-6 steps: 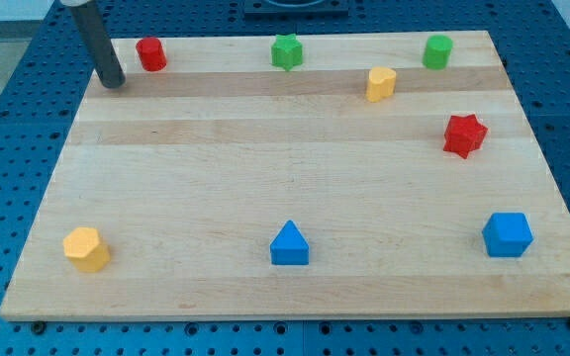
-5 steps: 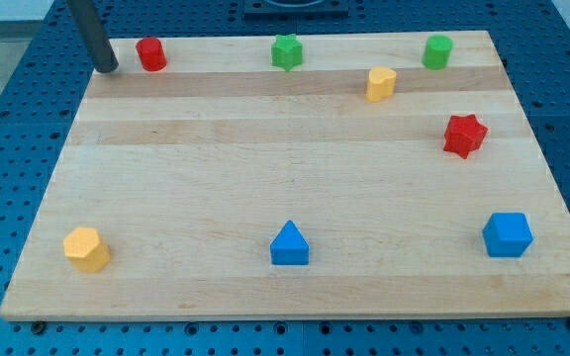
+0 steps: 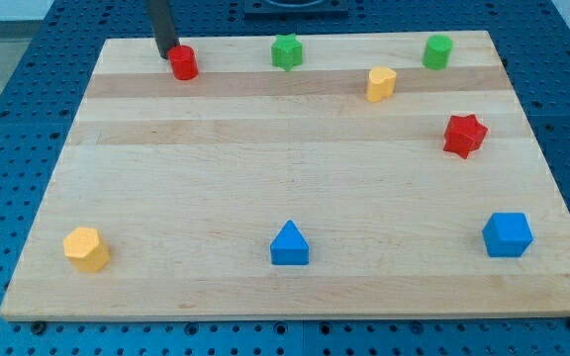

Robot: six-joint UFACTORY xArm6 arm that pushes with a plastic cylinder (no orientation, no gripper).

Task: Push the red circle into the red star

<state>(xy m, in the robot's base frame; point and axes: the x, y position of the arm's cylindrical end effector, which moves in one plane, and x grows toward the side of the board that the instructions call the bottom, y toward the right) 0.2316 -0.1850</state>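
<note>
The red circle (image 3: 184,62) sits near the board's top edge, left of centre. My tip (image 3: 167,52) touches its upper left side. The red star (image 3: 465,135) lies far off at the view's right, about mid-height on the board.
A green star (image 3: 286,51) and a green circle (image 3: 437,51) sit along the top edge. A yellow block (image 3: 381,84) lies between them, lower. A yellow block (image 3: 86,248), a blue triangle (image 3: 289,244) and a blue cube (image 3: 507,234) line the bottom. The wooden board (image 3: 265,168) rests on a blue perforated table.
My tip moved from the board's top left corner to the right along the top edge. The red circle has shifted right and slightly down.
</note>
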